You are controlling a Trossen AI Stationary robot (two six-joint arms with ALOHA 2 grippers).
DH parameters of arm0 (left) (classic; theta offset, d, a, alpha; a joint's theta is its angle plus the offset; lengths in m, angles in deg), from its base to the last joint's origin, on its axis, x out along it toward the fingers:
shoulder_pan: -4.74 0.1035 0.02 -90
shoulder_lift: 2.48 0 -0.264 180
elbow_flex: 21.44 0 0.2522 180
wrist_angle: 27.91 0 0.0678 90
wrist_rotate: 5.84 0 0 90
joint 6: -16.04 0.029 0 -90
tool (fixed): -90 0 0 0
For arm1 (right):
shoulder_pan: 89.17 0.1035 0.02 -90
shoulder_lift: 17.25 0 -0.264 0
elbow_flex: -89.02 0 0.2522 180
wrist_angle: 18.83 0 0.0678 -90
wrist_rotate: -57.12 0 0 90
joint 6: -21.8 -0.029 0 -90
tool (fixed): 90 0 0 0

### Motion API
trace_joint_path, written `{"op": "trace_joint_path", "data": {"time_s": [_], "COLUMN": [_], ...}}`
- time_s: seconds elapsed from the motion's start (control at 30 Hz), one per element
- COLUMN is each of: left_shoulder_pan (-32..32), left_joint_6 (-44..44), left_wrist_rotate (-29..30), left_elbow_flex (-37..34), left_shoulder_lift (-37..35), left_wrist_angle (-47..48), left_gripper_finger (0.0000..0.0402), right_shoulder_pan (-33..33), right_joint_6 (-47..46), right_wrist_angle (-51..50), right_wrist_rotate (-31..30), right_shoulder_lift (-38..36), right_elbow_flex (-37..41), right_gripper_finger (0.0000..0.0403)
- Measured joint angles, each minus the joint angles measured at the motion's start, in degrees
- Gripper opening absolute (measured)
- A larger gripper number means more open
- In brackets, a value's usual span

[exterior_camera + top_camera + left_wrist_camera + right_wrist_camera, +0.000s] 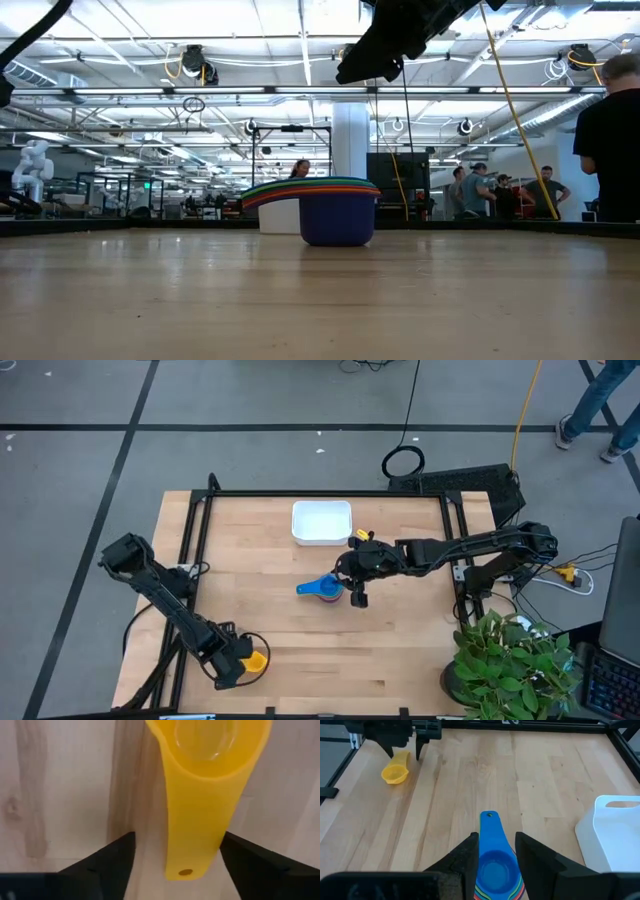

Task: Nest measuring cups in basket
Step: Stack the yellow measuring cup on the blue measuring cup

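A stack of nested measuring cups (322,589), mid blue on top, stands on its bottom cup's base at the table's middle. In the low view the stack (337,212) has its handles fanned to one side. My right gripper (497,837) is open and hangs above the stack, touching nothing; it shows high in the low view (385,45). A yellow cup (257,660) lies on the table near the front left. My left gripper (177,842) is open, one finger on either side of the cup's handle (187,840), without touching it. The white basket (321,522) stands empty near the far edge.
A black frame (320,494) runs along the table's far edge and sides. A potted plant (510,660) stands at the front right corner. People stand in the room beyond the table (610,140). Bare wood lies between the stack and the yellow cup.
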Motion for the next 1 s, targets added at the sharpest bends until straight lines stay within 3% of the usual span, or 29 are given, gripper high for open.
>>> {"op": "trace_joint_path", "data": {"time_s": [0.43,0.77,1.0], "left_shoulder_pan": [-0.1,2.3,6.3], "left_joint_6": [0.4,3.3,6.6], "left_wrist_rotate": [0.4,0.8,5.8], "left_elbow_flex": [1.7,1.3,1.3], "left_shoulder_lift": [2.1,-0.2,-9.4], "left_wrist_angle": [3.4,4.3,8.1], "left_gripper_finger": [0.0140,0.0140,0.0140], "right_shoulder_pan": [0.0,0.0,0.0], "right_joint_6": [0.0,-0.2,0.0], "right_wrist_angle": [0.1,-0.1,-1.0], "right_wrist_rotate": [0.0,0.0,-2.5], "right_shoulder_lift": [0.0,-0.5,-6.0], "right_elbow_flex": [0.0,0.0,0.0], "right_gripper_finger": [0.0118,0.0118,0.0118]}}
